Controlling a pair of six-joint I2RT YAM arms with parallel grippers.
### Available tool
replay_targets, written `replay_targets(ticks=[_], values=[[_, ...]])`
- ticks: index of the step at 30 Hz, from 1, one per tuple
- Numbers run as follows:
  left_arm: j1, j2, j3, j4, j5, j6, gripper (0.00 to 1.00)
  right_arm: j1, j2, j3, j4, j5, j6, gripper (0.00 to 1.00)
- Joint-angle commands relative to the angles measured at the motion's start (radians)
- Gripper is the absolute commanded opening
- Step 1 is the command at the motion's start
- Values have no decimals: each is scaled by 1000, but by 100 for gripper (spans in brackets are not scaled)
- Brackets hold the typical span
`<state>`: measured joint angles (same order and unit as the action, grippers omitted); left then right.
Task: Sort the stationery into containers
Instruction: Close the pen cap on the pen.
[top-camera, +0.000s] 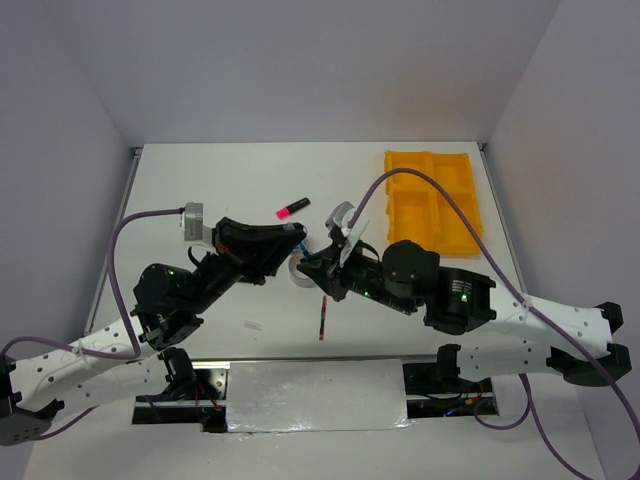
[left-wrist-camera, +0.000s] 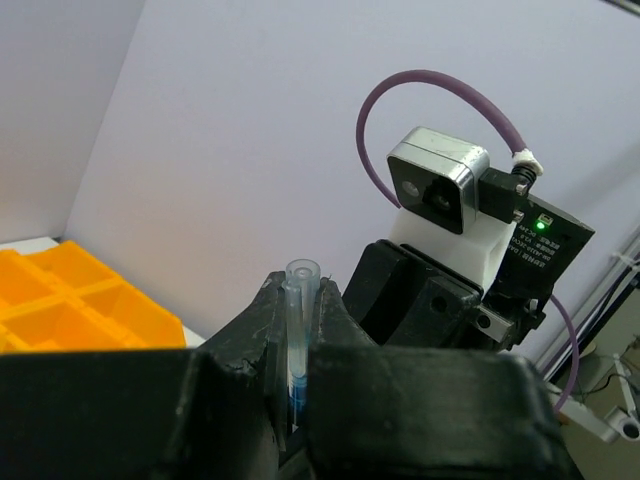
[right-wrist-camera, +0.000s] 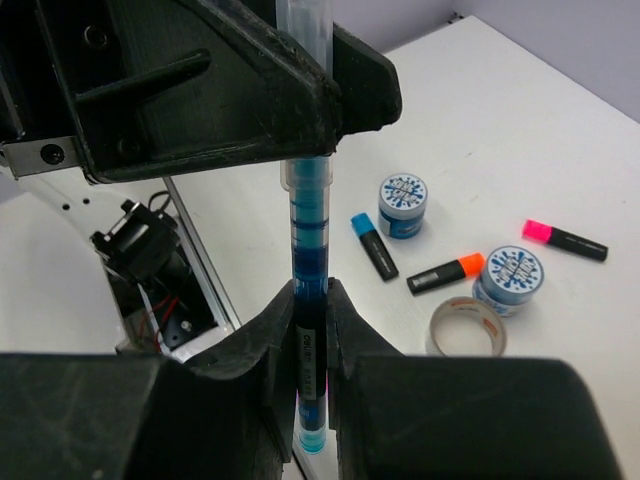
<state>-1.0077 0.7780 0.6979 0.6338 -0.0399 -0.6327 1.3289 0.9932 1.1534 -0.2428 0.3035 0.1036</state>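
- Underlies everything as a smooth, matte white table (top-camera: 200, 180).
- Sits at the table's far right as a glossy yellow-orange plastic tray (top-camera: 432, 190), four square open pockets.
- Above mid-table: left gripper (top-camera: 297, 238), blocky black plastic, jaws narrow, pinching the clear tube end of a pen (right-wrist-camera: 308, 215).
- Opposite it: right gripper (right-wrist-camera: 310, 320), jaws likewise narrow, pinching the same pen's barrel over a small white label; print too small to read.
- Held off the table between both grippers, outside the tray: that pen, translucent with blue inside.
- Lies flat near the table's front edge: a second thin pen (top-camera: 322, 322).
- On the table below the grippers, well apart from the tray:
  - clear, glossy tape ring (right-wrist-camera: 466, 328);
  - two round lidded jars (right-wrist-camera: 403, 205) (right-wrist-camera: 509, 280), blue-and-white patterned tops, no legible brand;
  - three stubby black highlighters, capped blue (right-wrist-camera: 374, 245), orange (right-wrist-camera: 446, 272) and pink (right-wrist-camera: 565, 240).
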Motion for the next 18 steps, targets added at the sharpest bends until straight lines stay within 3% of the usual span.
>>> replay_targets(ticks=[1,4,9,10,12,15,18], values=[[-71,110,-130,-347,126,10,0,-23,-4,218,340,-47,-74,0],[-94,118,-153,-344,103,7,0,-33,7,262,320,-81,-71,0],[-97,49,-75,-462,-30,7,2,-33,-14,67,356,-99,-30,0],[-97,37,-51,-523,-57,11,18,-34,-31,21,384,-101,-7,0],[-98,15,43,-616,-132,36,37,-33,-44,-92,413,-112,16,0],[-97,7,165,-675,-163,93,45,-33,-51,-173,419,-118,54,0],[-98,18,265,-712,-179,125,86,-33,-42,-208,413,-103,87,0]])
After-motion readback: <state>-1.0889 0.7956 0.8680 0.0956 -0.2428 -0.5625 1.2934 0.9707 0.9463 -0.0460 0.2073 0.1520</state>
